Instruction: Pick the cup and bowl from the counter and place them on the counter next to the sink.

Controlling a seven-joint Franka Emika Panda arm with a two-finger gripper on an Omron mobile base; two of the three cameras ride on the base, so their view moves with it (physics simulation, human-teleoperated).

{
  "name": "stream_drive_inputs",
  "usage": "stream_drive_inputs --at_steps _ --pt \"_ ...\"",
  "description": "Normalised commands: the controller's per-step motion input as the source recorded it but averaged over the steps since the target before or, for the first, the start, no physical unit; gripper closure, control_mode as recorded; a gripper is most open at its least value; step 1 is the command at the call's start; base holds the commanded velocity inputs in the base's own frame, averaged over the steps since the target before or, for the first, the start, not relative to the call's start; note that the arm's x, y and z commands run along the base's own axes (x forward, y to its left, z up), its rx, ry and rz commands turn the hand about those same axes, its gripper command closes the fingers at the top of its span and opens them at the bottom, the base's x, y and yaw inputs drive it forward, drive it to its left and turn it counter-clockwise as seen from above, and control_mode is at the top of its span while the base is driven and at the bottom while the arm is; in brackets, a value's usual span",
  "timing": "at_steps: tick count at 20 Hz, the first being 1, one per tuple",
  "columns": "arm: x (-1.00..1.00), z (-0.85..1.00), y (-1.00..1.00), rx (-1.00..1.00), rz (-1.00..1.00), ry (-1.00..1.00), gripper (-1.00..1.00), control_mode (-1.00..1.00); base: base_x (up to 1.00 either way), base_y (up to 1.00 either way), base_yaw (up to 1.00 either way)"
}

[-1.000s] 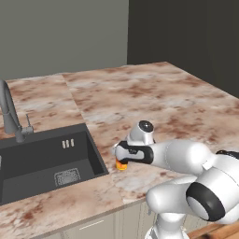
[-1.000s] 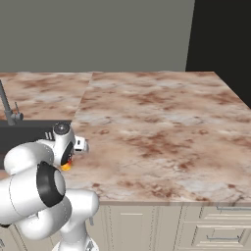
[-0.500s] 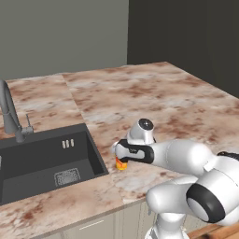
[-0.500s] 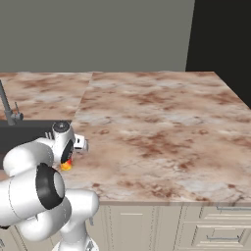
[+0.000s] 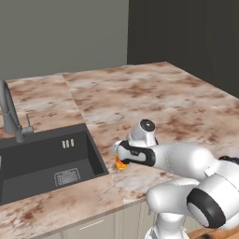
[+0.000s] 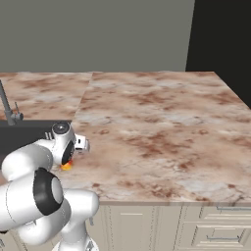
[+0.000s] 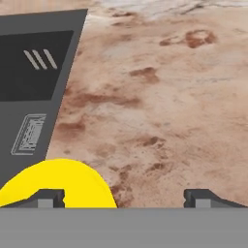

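In the hand view the sink (image 7: 34,72) sits left of the jaws, and the cup (image 7: 58,186) stands on the counter (image 7: 169,97) right by the left fingertip (image 7: 46,197). Gripper (image 7: 124,198) spread wide, holding nothing.

The beige-pink marble-like counter (image 6: 162,122) with reddish-brown veining runs across the middle of the picture, over cream cabinet fronts (image 6: 196,228) with drawer handles at the lower right. At the counter's left end lies the dark grey recessed sink (image 6: 27,135), with the lower part of its grey metal faucet (image 6: 9,112) rising at its far side. The white arm with dark joints (image 6: 41,191) bends low over the counter just right of the sink. A small patch of the yellow cup with orange blotches (image 6: 65,166) shows beneath the arm's wrist, beside the sink's near right corner. The gripper shows partly, just right of the wrist.
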Motion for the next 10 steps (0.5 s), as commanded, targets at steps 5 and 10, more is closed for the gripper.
stream_drive_inputs --at_steps 5,10 --pt "0.00 0.15 -0.27 0.00 -0.05 0.00 -1.00 -1.00 0.00 0.00 0.00" --pt "0.00 0.32 -0.04 0.00 -0.03 0.00 -1.00 -1.00 0.00 0.00 0.00"
